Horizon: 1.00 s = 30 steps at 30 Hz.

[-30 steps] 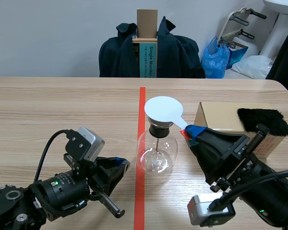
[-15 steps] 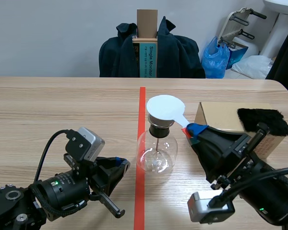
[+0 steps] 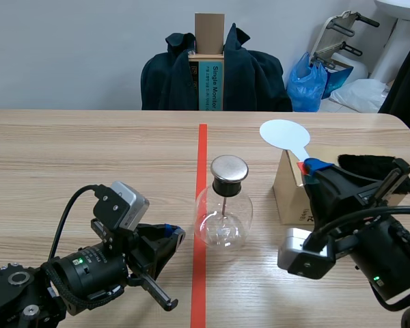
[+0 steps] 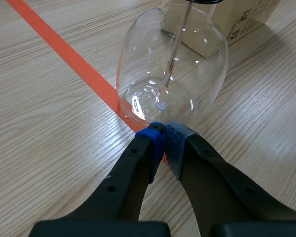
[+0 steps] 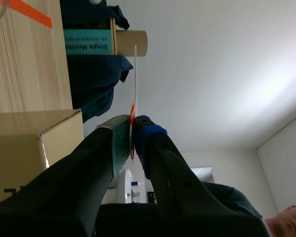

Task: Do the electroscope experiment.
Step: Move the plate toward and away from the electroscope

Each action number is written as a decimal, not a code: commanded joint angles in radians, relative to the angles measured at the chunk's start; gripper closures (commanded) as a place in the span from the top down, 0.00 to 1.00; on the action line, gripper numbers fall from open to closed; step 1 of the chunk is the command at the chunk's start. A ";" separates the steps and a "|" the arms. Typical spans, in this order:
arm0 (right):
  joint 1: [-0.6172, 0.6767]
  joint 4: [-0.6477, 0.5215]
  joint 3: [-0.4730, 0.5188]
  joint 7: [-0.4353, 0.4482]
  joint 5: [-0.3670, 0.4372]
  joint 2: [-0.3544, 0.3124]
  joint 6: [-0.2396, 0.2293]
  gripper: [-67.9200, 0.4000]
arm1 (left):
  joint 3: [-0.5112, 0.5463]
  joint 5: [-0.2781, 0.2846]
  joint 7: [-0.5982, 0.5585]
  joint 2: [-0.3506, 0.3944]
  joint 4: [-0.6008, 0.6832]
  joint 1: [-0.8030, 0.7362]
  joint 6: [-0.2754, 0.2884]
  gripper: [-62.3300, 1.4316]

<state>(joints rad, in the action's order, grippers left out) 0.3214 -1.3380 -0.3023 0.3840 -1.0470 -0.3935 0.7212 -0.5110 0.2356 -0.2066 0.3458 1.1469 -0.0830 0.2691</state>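
Note:
The electroscope is a round glass flask [image 3: 223, 217] with a metal cap [image 3: 229, 168] and a thin rod inside, standing just right of the red tape line. Seen from the left wrist, the flask [image 4: 171, 64] is right ahead of my left gripper [image 4: 164, 132], which is shut on nothing; that gripper [image 3: 171, 236] rests low at the flask's left. My right gripper [image 3: 307, 169] is shut on the stem of a white round paddle [image 3: 284, 134], held up over the cardboard box's left end. The right wrist view shows the paddle [image 5: 135, 79] edge-on between the fingers.
A cardboard box [image 3: 297, 188] lies right of the flask with a black fur cloth [image 3: 369, 167] on its right end. A chair draped with a dark jacket [image 3: 215, 72] stands behind the table's far edge.
My right gripper has moved the white paddle level from over the flask's cap and carried it right, over the box. The cap is now uncovered. The left arm has not moved.

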 commanded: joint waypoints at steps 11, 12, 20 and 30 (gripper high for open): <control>-0.019 -0.022 0.015 -0.061 0.010 -0.011 0.011 0.02 | 0.006 0.006 -0.011 -0.011 0.014 0.014 0.002 0.07; -0.019 -0.022 0.015 -0.060 0.010 -0.011 0.011 0.02 | 0.006 0.006 -0.011 -0.011 0.014 0.014 0.002 0.07; -0.019 -0.022 0.015 0.031 0.010 -0.011 0.011 0.02 | 0.006 0.006 -0.011 -0.011 0.014 0.014 0.002 0.07; -0.019 -0.022 0.015 0.251 0.010 -0.011 0.011 0.02 | 0.006 0.006 -0.011 -0.011 0.014 0.014 0.002 0.07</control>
<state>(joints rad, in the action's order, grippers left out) 0.3214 -1.3380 -0.3023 0.6304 -1.0451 -0.3939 0.7212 -0.5110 0.2356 -0.2066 0.3458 1.1469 -0.0830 0.2691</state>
